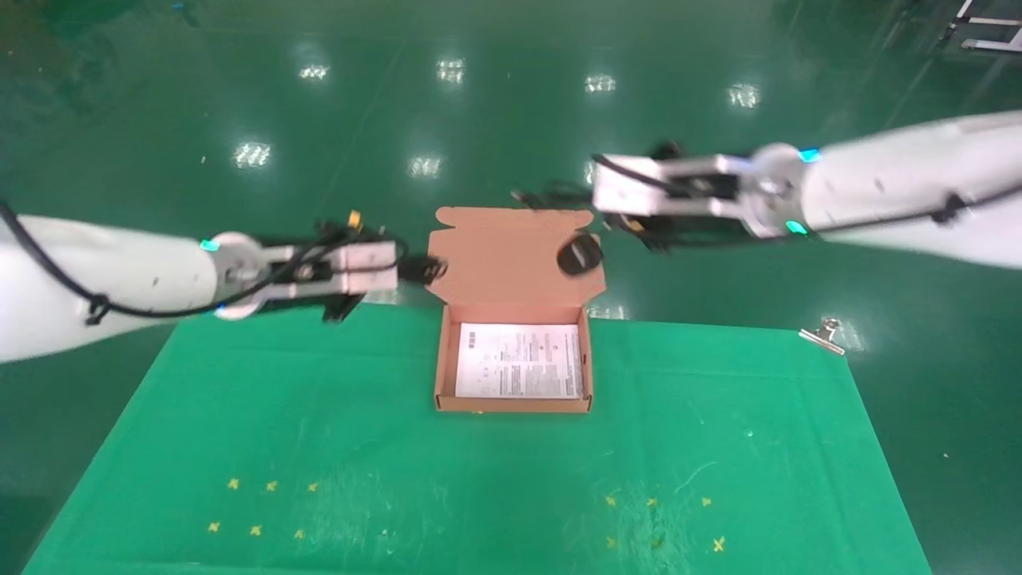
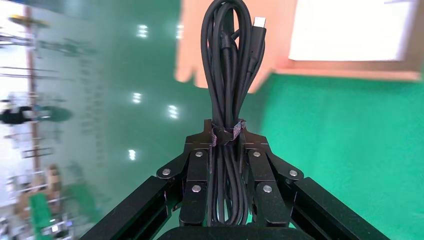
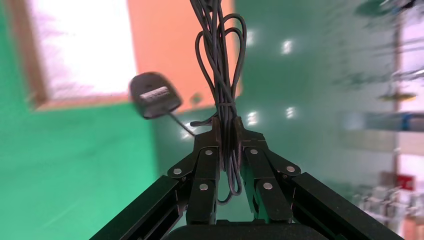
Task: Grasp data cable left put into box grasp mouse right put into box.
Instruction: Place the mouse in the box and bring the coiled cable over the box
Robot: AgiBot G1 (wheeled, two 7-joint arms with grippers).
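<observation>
The box [image 1: 437,359] lies open at the table's far edge, with a white sheet [image 1: 519,361] inside and its lid [image 1: 495,255] folded back. My left gripper [image 1: 427,270] is shut on the bundled data cable [image 2: 227,65], held in the air beside the lid's left edge. My right gripper [image 1: 592,209] is shut on the mouse's bundled cord [image 3: 220,65], above the lid's far right corner. The mouse [image 1: 579,254] dangles from the cord over the lid and also shows in the right wrist view [image 3: 154,95].
A green cloth [image 1: 319,447] covers the table, with small yellow marks [image 1: 263,507] near the front. A metal binder clip [image 1: 822,334] sits at the cloth's far right corner. Beyond the table is glossy green floor [image 1: 479,120].
</observation>
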